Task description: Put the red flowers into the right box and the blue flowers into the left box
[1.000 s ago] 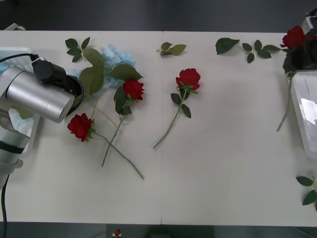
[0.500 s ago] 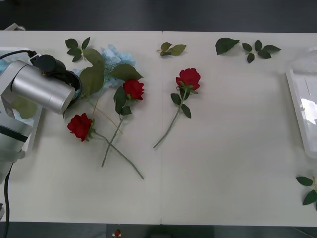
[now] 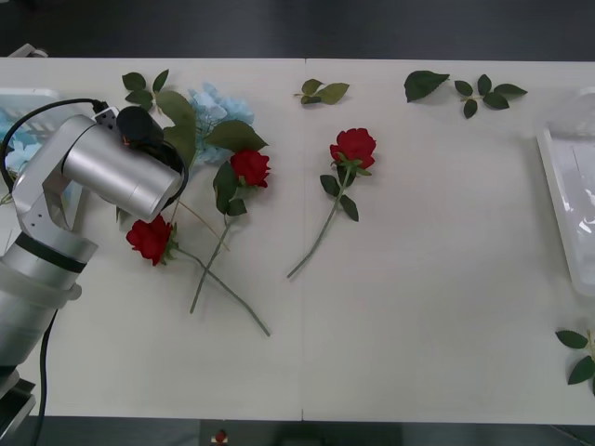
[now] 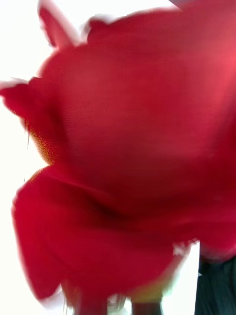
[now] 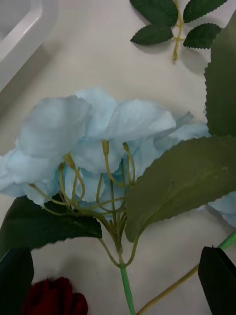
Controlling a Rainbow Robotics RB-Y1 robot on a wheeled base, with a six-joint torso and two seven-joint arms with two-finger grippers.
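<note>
My left gripper [image 5: 118,288] is wide open over the soft, light blue flower [image 5: 98,142]; I'd pinch its thin stem.

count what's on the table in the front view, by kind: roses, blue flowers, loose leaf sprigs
Red roses: 3
Blue flowers: 1 cluster clearly seen, partly behind the left arm
Loose leaf sprigs: 5
Total: 9

A robot lab test bench: a plain white table [image 3: 418,307] with scattered fake flowers [image 3: 353,147], plastic trays [image 3: 569,209], dark floor beyond.
</note>
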